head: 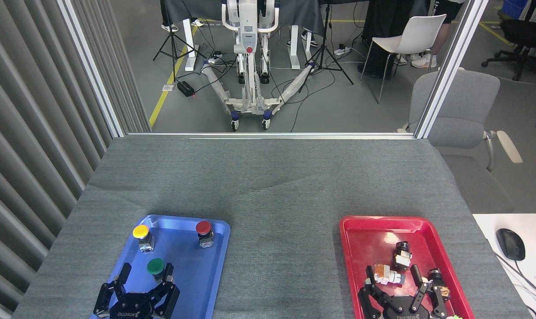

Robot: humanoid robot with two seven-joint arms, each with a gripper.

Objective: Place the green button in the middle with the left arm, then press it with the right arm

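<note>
The green button (155,266), a dark-green dome on a small metal block, stands in the near part of the blue tray (184,260). My left gripper (146,271) is open over the tray's near edge. Its right finger stands just right of the button and its left finger well to the left, so the button sits inside the spread, off to the right side. The middle (283,248) is bare dark grey cloth between the two trays. My right gripper (392,274) is open low over the red tray (365,239), its fingers either side of a small white and orange part (387,274).
A yellow button (141,235) and a red button (204,231) stand at the far end of the blue tray. The red tray holds a black part (401,255) and another part (438,283) at the right. A mouse (510,243) lies on a white desk to the right.
</note>
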